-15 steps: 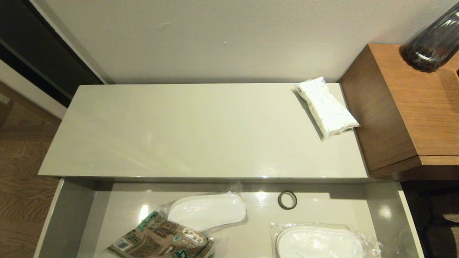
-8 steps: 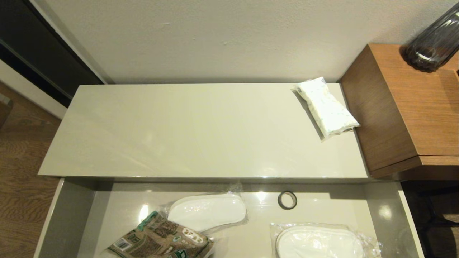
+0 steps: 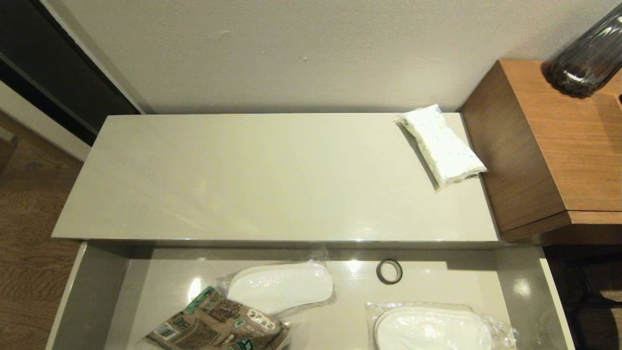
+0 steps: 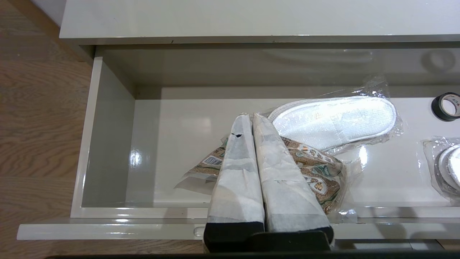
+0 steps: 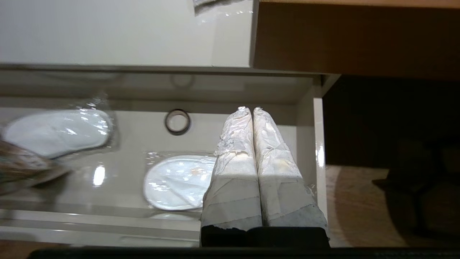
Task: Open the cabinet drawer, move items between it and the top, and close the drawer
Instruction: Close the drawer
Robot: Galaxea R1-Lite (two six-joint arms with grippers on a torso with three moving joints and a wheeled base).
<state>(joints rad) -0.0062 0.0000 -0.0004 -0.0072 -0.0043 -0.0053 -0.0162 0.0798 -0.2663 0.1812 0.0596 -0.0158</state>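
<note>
Fingers of both grippers were pressed together and held nothing. The left gripper (image 4: 251, 116), its tips wrapped in white tape, hung above the flat brown-and-green printed packet in clear plastic (image 4: 316, 169) without visible contact; that packet lay at the left front of the wide, glossy cream-white cabinet drawer (image 3: 92, 296), which stood pulled out. The right gripper (image 5: 249, 109), wrapped alike, hung over the drawer's right end, near a white slipper in a clear plastic bag (image 5: 176, 181) and a small dark tape ring (image 5: 177, 121). A second bagged white slipper (image 3: 280, 287) lay just beside the packet. The small soft white pack (image 3: 443, 146) lay on the long cream-white top (image 3: 252, 180), at its right end beside the orange-brown wooden unit (image 3: 549, 141). Judged step: opening was complete, transfer not begun. The next move would require a gripper to part its fingers before descending onto an item.
</note>
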